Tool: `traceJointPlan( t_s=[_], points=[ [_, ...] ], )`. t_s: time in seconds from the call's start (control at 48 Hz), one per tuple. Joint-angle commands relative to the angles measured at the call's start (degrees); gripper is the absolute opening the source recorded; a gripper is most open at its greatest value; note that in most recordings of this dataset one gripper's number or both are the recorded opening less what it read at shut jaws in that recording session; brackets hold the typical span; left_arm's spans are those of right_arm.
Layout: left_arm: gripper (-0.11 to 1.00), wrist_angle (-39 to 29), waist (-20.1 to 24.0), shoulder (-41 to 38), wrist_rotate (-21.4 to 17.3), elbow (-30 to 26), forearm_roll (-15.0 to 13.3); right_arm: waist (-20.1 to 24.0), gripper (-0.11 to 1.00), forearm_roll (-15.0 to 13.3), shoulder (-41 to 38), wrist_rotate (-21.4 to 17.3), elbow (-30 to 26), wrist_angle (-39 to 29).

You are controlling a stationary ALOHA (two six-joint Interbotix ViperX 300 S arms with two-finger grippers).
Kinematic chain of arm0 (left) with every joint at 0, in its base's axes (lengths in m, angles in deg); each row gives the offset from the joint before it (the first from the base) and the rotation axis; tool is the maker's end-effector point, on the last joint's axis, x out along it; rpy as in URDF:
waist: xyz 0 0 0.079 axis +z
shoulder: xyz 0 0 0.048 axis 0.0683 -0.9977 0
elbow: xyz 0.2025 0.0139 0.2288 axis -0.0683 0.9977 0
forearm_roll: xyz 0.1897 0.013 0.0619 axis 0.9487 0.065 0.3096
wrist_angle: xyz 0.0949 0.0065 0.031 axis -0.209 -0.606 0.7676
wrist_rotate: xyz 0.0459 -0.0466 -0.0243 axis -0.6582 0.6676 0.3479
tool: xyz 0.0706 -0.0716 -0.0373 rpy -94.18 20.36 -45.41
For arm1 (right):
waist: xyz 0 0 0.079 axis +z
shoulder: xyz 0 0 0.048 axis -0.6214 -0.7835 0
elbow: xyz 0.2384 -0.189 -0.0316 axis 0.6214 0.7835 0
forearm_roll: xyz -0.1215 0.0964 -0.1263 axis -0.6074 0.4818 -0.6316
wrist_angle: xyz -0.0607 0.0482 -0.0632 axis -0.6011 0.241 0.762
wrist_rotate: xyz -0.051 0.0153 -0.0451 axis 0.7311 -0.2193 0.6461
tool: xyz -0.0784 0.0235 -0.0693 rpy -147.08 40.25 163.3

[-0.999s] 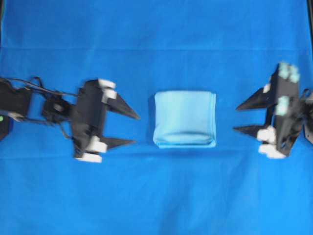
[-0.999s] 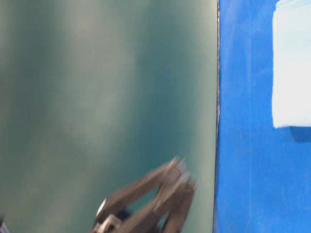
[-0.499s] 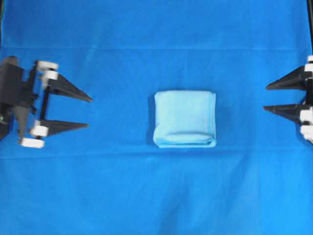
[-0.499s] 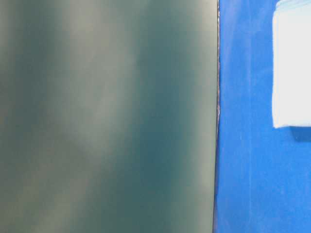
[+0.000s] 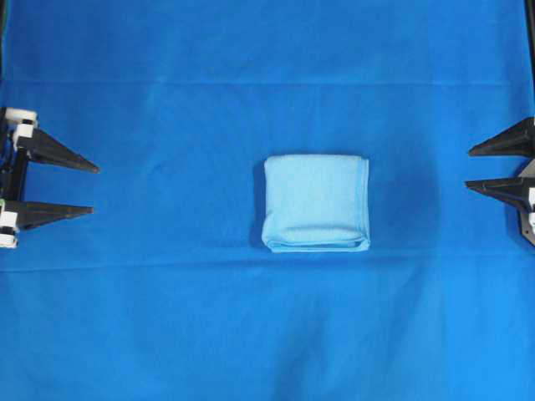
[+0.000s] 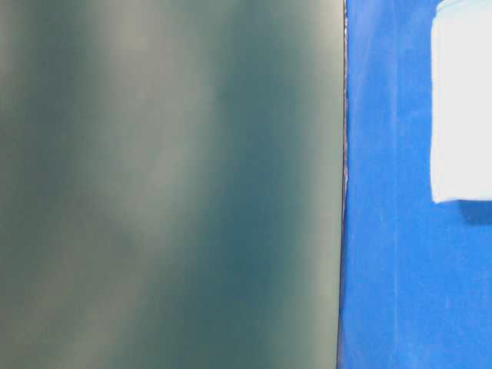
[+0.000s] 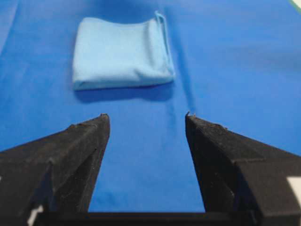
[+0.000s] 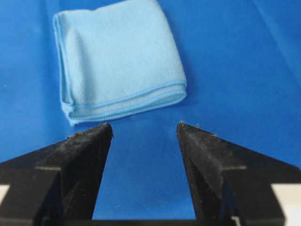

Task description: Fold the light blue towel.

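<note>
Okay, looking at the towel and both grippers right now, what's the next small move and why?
Probably none beyond parking the arms. The light blue towel already lies folded into a compact layered square on the blue sheet, while the left gripper and right gripper sit open, empty and well clear of it.

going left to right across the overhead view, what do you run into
left gripper, jaws open → bare stretch of royal-blue background sheet → folded light blue towel → more blue sheet → right gripper, jaws open.
</note>
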Motion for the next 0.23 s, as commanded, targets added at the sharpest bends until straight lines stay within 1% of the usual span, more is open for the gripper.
traceJointPlan(
  t_s=[0.0,0.208],
  points=[
    [0.62,0.18,0.53,1.23,0.26,0.26,0.09,0.00,0.61,-0.35,-0.35,-0.18,-0.62,0.44],
    [0.62,0.09,0.53,2.72,0.35,1.14,0.00,0.00,0.61,-0.35,-0.70,-0.70,-0.53,0.53]
  ],
)
